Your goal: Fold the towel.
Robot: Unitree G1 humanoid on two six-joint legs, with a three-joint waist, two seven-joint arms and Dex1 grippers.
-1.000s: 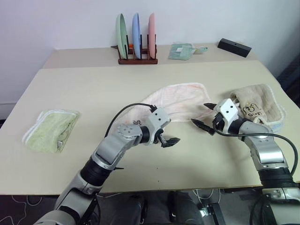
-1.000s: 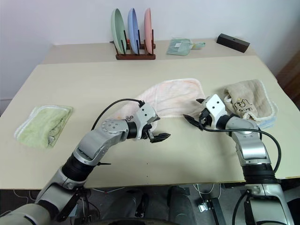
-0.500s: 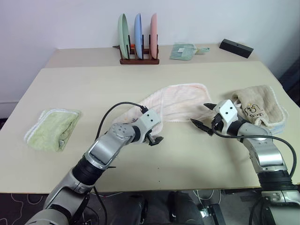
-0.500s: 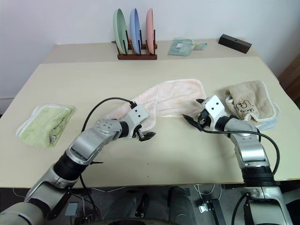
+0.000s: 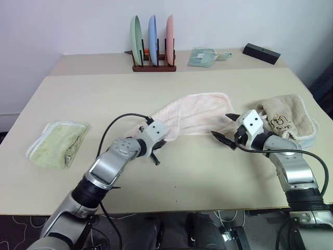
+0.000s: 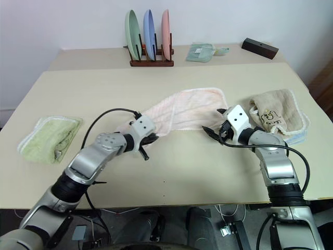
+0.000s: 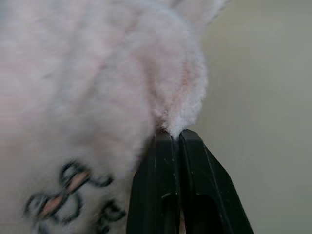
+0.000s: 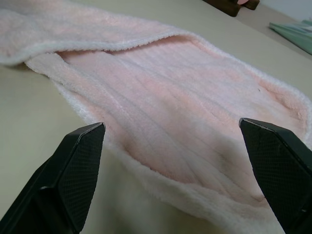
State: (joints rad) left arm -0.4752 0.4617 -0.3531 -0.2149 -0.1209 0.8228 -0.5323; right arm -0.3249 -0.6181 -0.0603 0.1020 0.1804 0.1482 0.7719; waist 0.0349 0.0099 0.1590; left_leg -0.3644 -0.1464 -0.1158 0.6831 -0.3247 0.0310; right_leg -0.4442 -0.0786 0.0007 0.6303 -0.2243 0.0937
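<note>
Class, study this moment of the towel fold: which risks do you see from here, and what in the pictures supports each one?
1. The left gripper is shut on only a thin edge of the towel, so it may slip out when lifted.
2. The right gripper is open beside the other end and holds nothing; lifting one end alone could drag or bunch the cloth.

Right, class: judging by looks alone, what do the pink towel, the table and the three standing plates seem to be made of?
Pink towel: terry cloth, apparently; fuzzy ribbed pile, thick soft edging.
Table: probably laminate or painted board; smooth, matte, uniform beige, no grain.
Plates: plastic or glazed ceramic, hard to tell; thin, smooth, pastel green, blue and pink.
</note>
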